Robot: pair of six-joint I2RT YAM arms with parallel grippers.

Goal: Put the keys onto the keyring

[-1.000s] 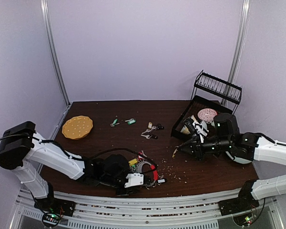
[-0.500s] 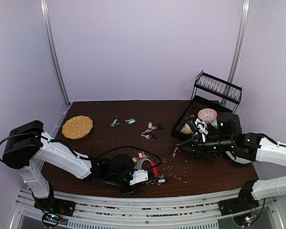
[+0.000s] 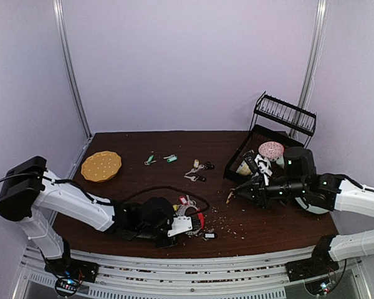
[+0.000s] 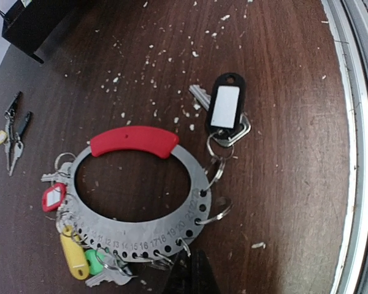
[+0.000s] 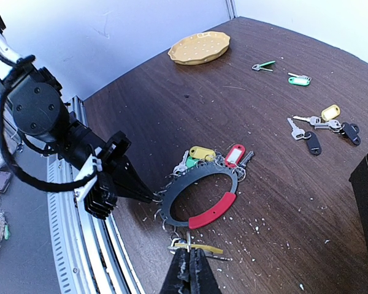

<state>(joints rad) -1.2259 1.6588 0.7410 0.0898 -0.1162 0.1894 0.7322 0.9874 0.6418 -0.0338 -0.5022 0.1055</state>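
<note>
Carefully, with our left gripper (image 5: 148,195) pinching the grey red-arced metal keyring (image 4: 141,242) steady, we should bring the small yellow-tagged key (image 5: 199,248), clamped in our right gripper (image 5: 187,264), toward an unused numbered hole.

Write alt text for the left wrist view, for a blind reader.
A large flat grey metal keyring with a red plastic arc lies on a dark wooden table, the left gripper pinching its near rim. Red-, yellow- and green-tagged keys sit at its left, a black-tagged key at its right.

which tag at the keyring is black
The white-insert tag, alone beside the red arc in the left wrist view; the red tag, yellow tag and green tag cluster opposite.
</note>
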